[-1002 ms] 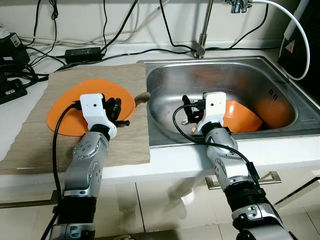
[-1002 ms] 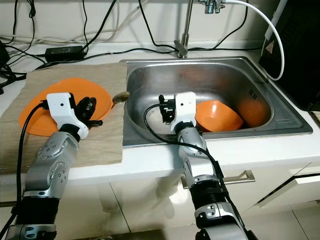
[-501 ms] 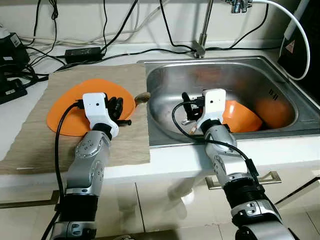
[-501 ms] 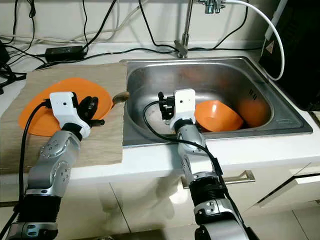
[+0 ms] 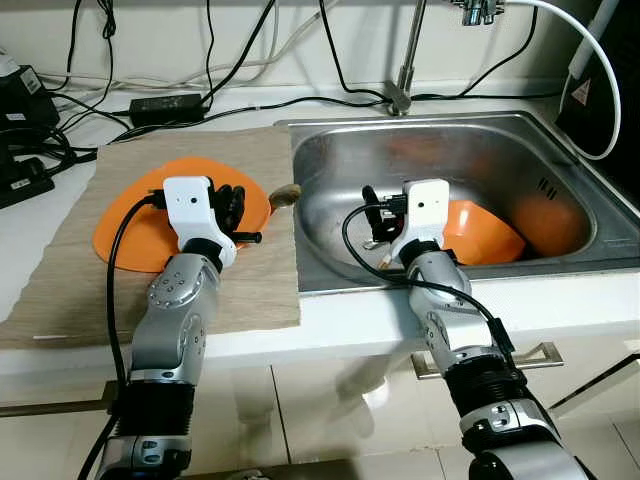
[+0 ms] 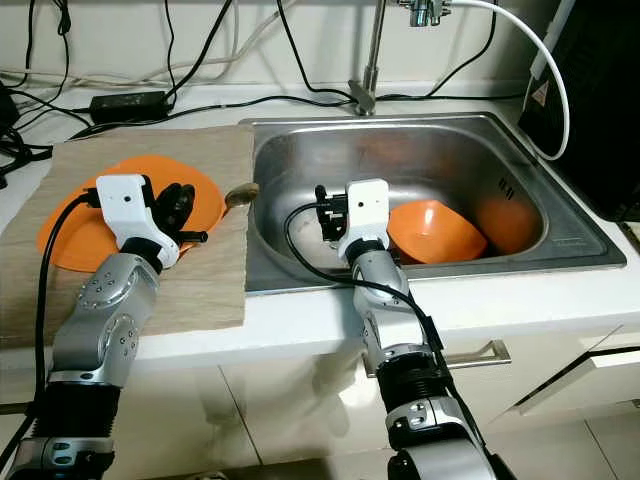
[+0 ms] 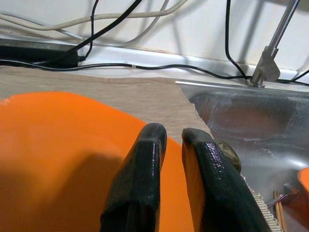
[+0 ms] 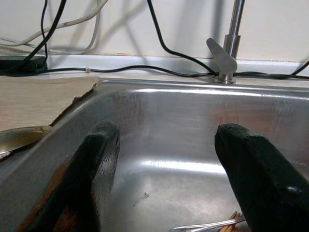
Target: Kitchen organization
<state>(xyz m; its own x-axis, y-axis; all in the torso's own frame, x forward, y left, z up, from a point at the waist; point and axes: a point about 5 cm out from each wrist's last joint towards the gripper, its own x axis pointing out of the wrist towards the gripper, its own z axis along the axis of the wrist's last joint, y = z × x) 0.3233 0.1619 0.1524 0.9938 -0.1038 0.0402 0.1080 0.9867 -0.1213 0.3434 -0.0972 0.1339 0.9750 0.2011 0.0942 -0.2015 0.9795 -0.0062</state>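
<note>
With my right gripper (image 5: 375,215) spread wide over the sink (image 5: 520,130) at centre frame, I should swing toward the orange bowl (image 5: 480,232) just right, while my left gripper (image 5: 232,208), pinched empty, hovers over the orange plate (image 5: 130,225) at left.

My two arms are silver metal with ribbed black collars lower down, and each wrist carries a white boxy housing with a black cable looping out of it and running down the forearm. My left gripper (image 7: 169,145) has two glossy black fingers with rounded tips. My right gripper (image 8: 166,145) has matte, scuffed fingers, one tinged with brownish wear.
</note>
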